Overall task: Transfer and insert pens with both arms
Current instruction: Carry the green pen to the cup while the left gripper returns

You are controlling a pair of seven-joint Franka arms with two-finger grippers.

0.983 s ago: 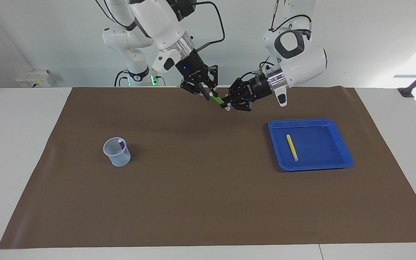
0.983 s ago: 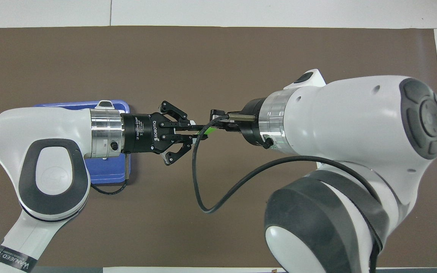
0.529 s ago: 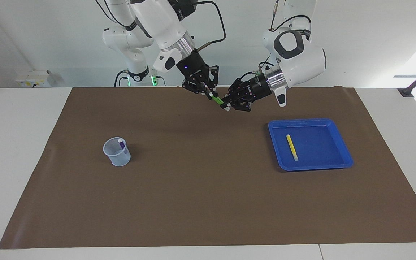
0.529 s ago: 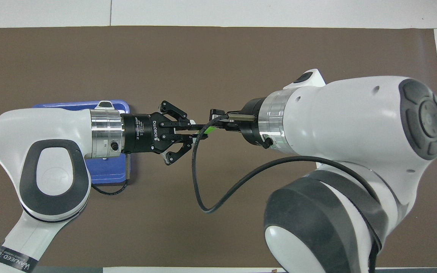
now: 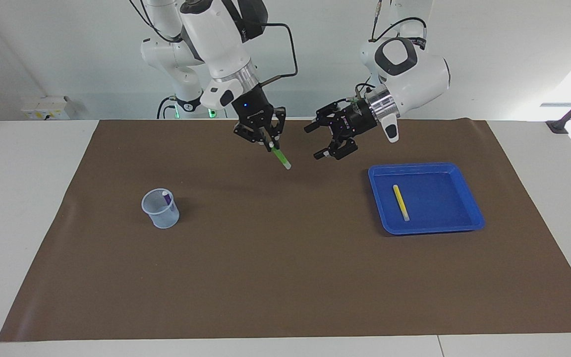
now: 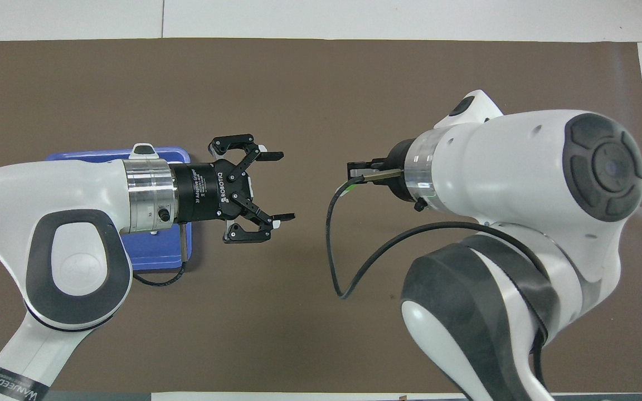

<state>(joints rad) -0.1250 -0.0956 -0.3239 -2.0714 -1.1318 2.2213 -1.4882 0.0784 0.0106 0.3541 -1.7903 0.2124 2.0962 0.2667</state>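
Handover done: the left gripper (image 5: 331, 140) has let go of the green pen (image 5: 280, 157) and drawn away, fingers spread wide over the mat near the tray (image 5: 471, 201). The right gripper (image 5: 267, 140), clamped on the pen, now carries it alone above mid-table. The cup (image 5: 160, 208), toward the right arm's end, already holds the purple pen (image 5: 167, 198); the yellow pen (image 5: 401, 202) waits in the tray.

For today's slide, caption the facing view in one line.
Right gripper holds the green pen; open left gripper is apart from it.
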